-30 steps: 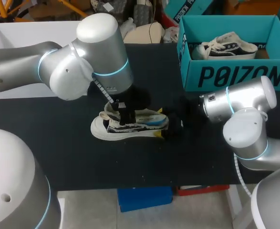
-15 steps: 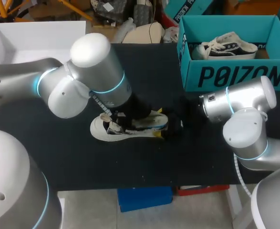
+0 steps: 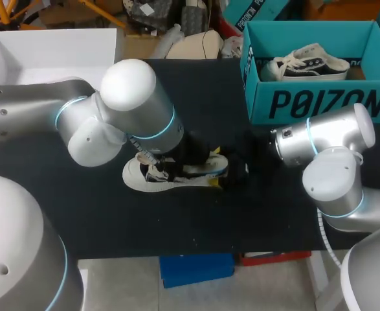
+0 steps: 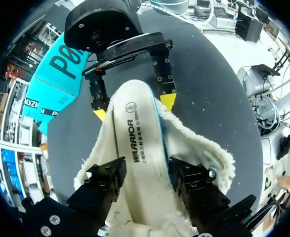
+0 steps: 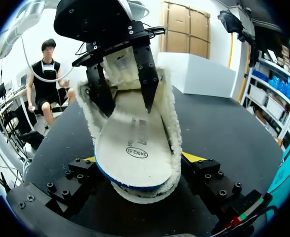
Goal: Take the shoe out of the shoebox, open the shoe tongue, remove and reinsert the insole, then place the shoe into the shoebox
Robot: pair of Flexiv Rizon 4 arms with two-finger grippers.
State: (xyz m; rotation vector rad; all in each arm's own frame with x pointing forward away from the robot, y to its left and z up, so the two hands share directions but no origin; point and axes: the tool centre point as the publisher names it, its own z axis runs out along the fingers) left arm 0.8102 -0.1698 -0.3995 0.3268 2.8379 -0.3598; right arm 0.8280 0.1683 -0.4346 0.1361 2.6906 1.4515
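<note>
Up close, both arms met over the shoe (image 3: 177, 173), which lay sole-down about the middle of the tabletop (image 3: 144, 220), its length running left to right. The left arm stretched in over the left edge and bent steeply down, so that the left hand (image 4: 147, 182) pointed into the shoe's fleecy opening. Its fingers (image 5: 147, 81) stood on either side of the white insole (image 4: 135, 148) and pressed on its two long edges, holding that end bowed up out of the shoe. The right arm lay low and level from the right edge, with the right hand (image 5: 141, 159) facing along the tabletop at the shoe's right-hand end. Its two yellow tips sat against opposite sides of that end, clamped on the shoe, and the insole's other end rested inside just above them. Farther off, at the far right corner, the teal shoebox (image 3: 319, 103) stood open with a second shoe (image 3: 309, 65) inside.
</note>
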